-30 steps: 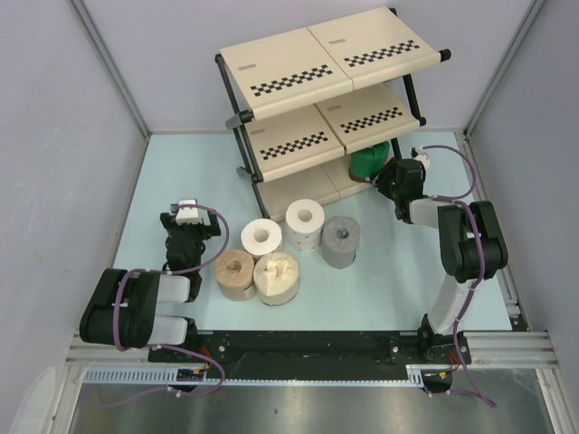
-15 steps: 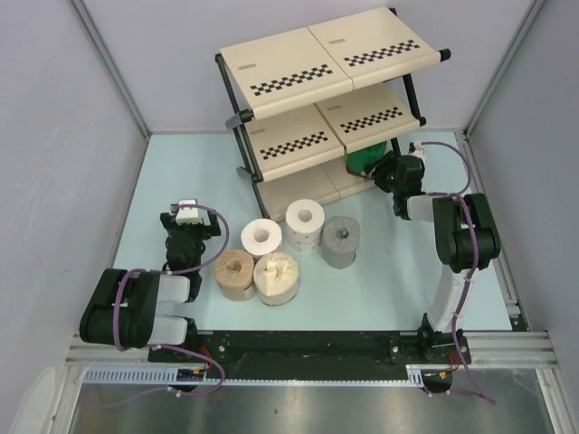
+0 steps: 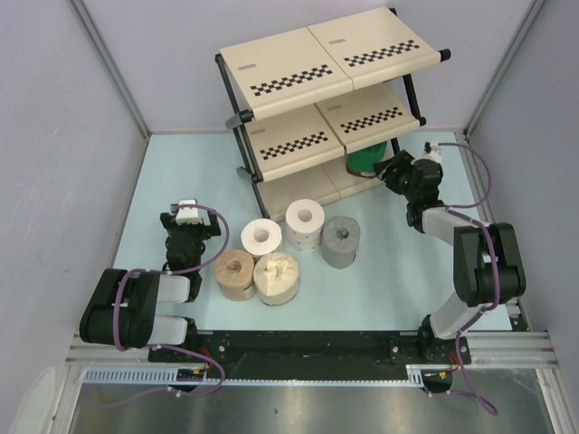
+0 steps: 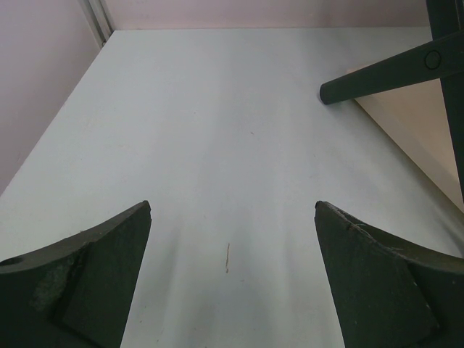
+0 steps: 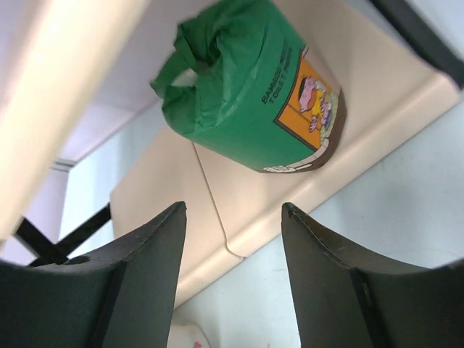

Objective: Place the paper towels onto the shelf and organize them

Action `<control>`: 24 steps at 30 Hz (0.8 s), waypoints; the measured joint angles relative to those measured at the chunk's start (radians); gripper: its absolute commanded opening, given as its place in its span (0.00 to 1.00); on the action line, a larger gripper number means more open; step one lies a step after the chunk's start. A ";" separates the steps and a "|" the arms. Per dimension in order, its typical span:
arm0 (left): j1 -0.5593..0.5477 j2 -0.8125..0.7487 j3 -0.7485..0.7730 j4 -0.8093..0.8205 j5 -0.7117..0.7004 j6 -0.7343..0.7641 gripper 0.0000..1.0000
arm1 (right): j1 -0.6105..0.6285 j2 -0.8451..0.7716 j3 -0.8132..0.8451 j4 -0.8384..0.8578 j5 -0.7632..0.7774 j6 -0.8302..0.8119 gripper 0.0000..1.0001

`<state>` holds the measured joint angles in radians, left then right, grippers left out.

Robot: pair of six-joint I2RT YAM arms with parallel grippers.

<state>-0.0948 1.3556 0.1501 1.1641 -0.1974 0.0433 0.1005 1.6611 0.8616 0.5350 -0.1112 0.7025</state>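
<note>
The green paper towel roll point(image 3: 368, 160) point(image 5: 254, 87) lies on the bottom tier of the shelf point(image 3: 298, 63), under the middle panel. My right gripper point(image 3: 395, 172) point(image 5: 233, 210) is just right of it, open and empty, with the roll beyond its tips. On the table in front of the shelf stand two white rolls point(image 3: 262, 237) point(image 3: 305, 221), a grey roll point(image 3: 341, 240), a tan-brown roll point(image 3: 234, 271) and a cream roll point(image 3: 277, 277). My left gripper point(image 3: 186, 217) point(image 4: 233, 206) rests left of them, open over bare table.
The shelf's black frame foot point(image 4: 384, 72) and bottom panel point(image 4: 424, 141) are ahead and right of the left gripper. Grey walls point(image 3: 63, 136) enclose the light blue table point(image 3: 389, 280) on three sides. The bottom panel's edge point(image 5: 290, 196) is directly before the right jaws.
The right arm has swung its elbow to the right and its jaws have widened, standing back from the green roll, which stays on the bottom tier. The left arm has not moved.
</note>
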 measured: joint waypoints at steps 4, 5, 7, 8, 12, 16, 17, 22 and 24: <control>0.000 0.000 0.000 0.000 0.000 0.000 1.00 | -0.056 -0.092 -0.061 0.010 -0.029 0.023 0.66; 0.000 0.000 0.000 0.000 0.000 0.000 1.00 | -0.074 -0.111 -0.078 0.018 -0.042 0.034 0.66; 0.000 0.000 0.000 0.000 0.000 0.000 1.00 | -0.100 -0.136 -0.099 0.028 -0.061 0.063 0.69; 0.000 0.000 0.000 0.000 0.000 0.000 1.00 | -0.111 -0.146 -0.111 0.040 -0.076 0.079 0.71; 0.000 0.000 0.000 0.000 0.000 0.000 1.00 | -0.139 -0.175 -0.145 0.100 -0.123 0.162 0.73; 0.000 0.000 0.000 0.000 0.000 0.000 1.00 | -0.152 -0.177 -0.149 0.201 -0.164 0.257 0.73; 0.000 0.000 0.000 0.000 0.000 0.000 1.00 | -0.153 -0.177 -0.149 0.233 -0.172 0.283 0.73; 0.000 0.000 0.000 0.000 0.000 0.000 1.00 | -0.153 -0.177 -0.149 0.349 -0.186 0.388 0.73; 0.000 0.000 0.000 0.000 0.000 0.000 1.00 | -0.153 -0.174 -0.149 0.375 -0.186 0.412 0.73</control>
<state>-0.0948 1.3556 0.1501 1.1641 -0.1974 0.0437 -0.0521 1.4876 0.7124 0.9104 -0.2970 1.1149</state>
